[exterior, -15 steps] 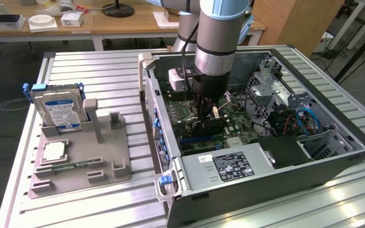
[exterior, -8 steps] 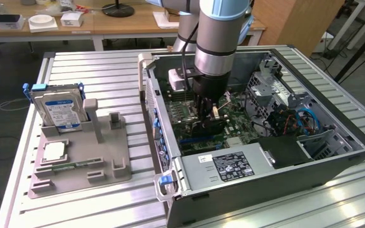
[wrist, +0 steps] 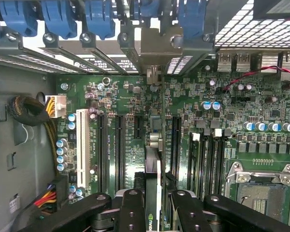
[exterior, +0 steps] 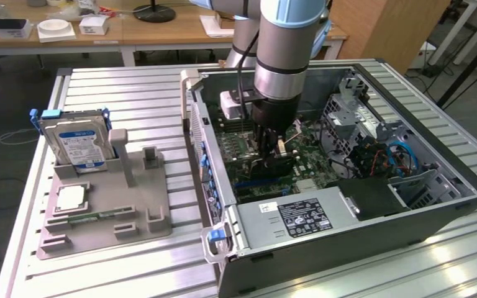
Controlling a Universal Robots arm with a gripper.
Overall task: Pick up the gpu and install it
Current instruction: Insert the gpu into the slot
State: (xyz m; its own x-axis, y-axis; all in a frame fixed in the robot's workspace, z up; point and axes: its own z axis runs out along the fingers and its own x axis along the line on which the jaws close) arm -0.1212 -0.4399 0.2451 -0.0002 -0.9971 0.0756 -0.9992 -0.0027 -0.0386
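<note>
The worktop (exterior: 122,87) carries an open computer case (exterior: 421,217). The arm (exterior: 287,56) reaches into the case above the motherboard (wrist: 261,96). The gpu (wrist: 153,169) stands edge-on over the expansion slots (wrist: 120,150), grasped between the fingers (wrist: 133,212).

You get bright, uneven indoor light in the exterior view. The table (exterior: 122,93) glares white at the exterior view's lower right, while the inside of the case (exterior: 371,242) lies in the shade of the arm (exterior: 284,56). In the wrist view, light blows out white through the rear slots (wrist: 31,42), the motherboard (wrist: 222,125) is evenly lit, and the gripper (wrist: 153,198) and gpu (wrist: 151,220) look dark against it.
</note>
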